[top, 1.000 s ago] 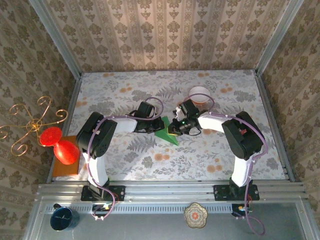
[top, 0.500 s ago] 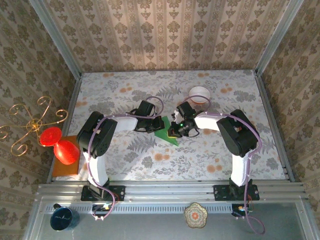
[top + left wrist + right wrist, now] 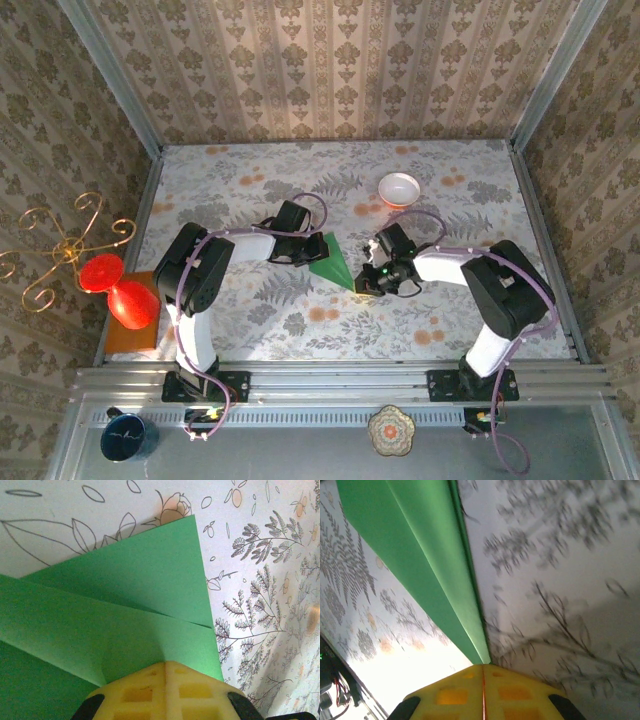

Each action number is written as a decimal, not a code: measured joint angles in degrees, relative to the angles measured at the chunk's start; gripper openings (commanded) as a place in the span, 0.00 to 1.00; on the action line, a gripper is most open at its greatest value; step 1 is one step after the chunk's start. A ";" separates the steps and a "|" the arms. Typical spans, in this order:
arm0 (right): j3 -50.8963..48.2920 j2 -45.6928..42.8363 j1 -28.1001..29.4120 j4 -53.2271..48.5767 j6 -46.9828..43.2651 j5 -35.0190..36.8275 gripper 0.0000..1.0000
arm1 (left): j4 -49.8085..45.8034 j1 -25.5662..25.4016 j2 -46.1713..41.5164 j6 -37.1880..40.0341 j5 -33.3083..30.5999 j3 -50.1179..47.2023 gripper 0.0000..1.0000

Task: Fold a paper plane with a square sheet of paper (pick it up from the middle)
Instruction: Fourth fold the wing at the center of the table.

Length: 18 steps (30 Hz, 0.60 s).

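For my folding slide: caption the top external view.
Two arms flank folded green paper on the floral table, left gripper at its left edge, right gripper at its near tip.

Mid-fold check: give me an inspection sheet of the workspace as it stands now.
Surface: floral tablecloth, lying flat.
Job's things: green paper, folded into a pointed wedge, between the two arms.
Clutter: white bowl with red rim beyond the right arm; red goblet-shaped object on an orange board at the left edge.
Pincers: left pincer shut, tips on the paper; right pincer nearly shut, at the paper's point; whether either grips the paper cannot be told.
Cables: purple cable looped along each arm, none on the paper.
Surroundings: patterned walls; gold wire stand, blue cup, flower-shaped dish off the table.
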 measured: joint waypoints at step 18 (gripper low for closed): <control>6.12 -0.63 -3.30 10.03 5.01 1.03 0.43 | -4.92 3.87 -12.44 -3.30 -1.09 0.33 0.49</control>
